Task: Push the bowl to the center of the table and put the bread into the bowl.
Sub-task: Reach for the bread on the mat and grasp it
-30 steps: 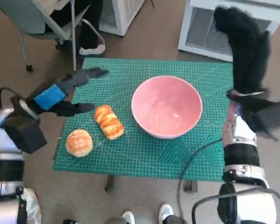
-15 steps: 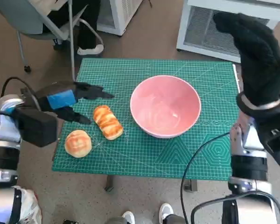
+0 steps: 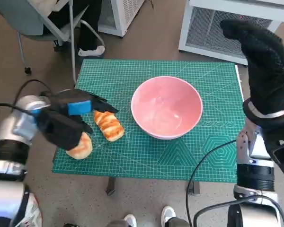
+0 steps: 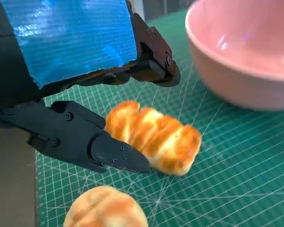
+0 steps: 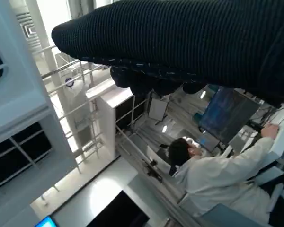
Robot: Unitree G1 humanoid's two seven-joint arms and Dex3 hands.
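The pink bowl [image 3: 166,107] stands empty near the middle of the green mat [image 3: 156,156]. Left of it lies a long ridged bread [image 3: 109,124], and a round bun [image 3: 80,146] sits nearer the mat's front left corner. My left hand [image 3: 80,108] hovers over the long bread with its fingers apart, holding nothing. In the left wrist view the long bread [image 4: 154,136] lies between the spread fingers [image 4: 109,153], with the bowl [image 4: 241,56] beyond and the bun [image 4: 104,208] close by. My right hand [image 3: 262,61] is raised high off the table's right side, gloved, fingers apart.
A chair [image 3: 52,23] and a person's legs stand beyond the table's far left corner. A white cabinet [image 3: 227,23] stands behind the far right. A black cable [image 3: 199,170] crosses the mat's front right. The right wrist view faces a room with a seated person [image 5: 213,170].
My left hand has swung in from the mat's left side and lowered over the long bread. My right hand has stayed raised, shifting slightly. Bowl and breads have not moved.
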